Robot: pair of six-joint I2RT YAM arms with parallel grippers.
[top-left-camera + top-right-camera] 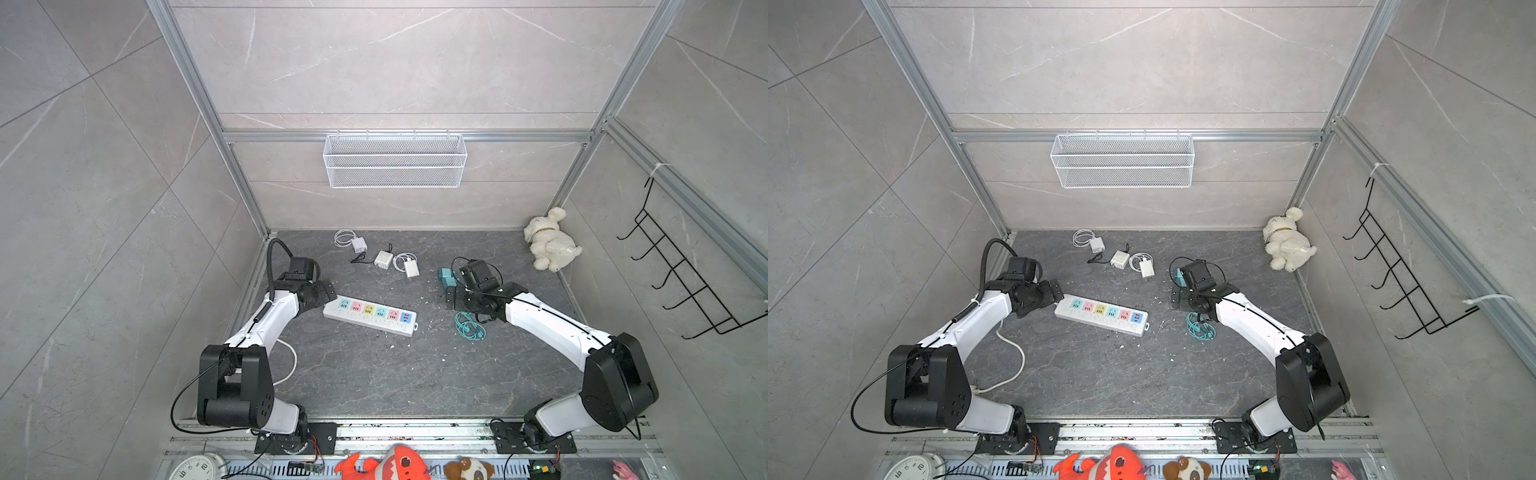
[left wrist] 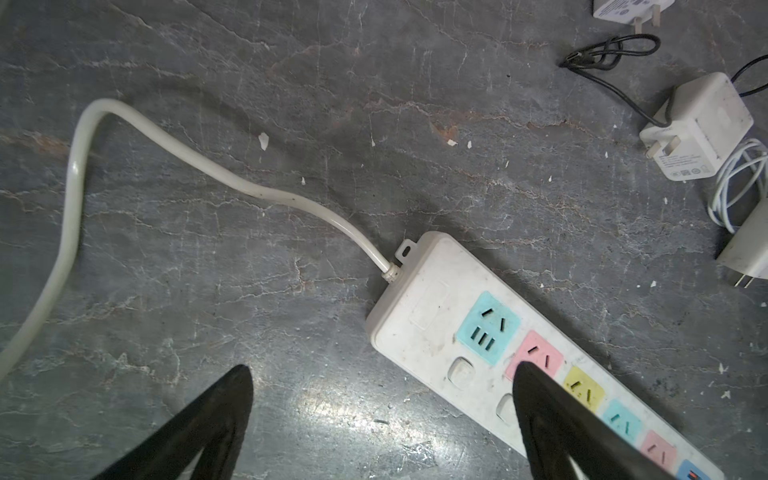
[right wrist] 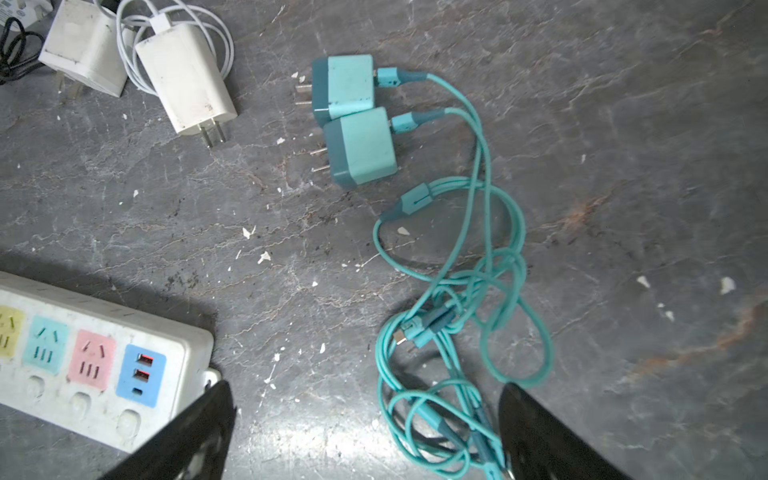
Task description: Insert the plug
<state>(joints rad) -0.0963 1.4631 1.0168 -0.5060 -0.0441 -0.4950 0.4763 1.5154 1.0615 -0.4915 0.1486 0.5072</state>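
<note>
Barely begun: 0 plugs in long white plastic power strip (image 1: pixel 370 318). Loose on dark stone bench (image 1: pixel 374 374): 2 teal square charger plugs (image 3: pixel 361 145), 3 white chargers (image 1: pixel 382 258). Left claw (image 2: pixel 382 368), right claw (image 3: pixel 365 384) spread apart, empty. Remaining: grasp, align, push in

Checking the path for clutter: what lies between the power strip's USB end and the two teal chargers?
Nothing but bare dark tabletop with small white flecks, shown in the right wrist view between the power strip and the teal chargers.
</note>
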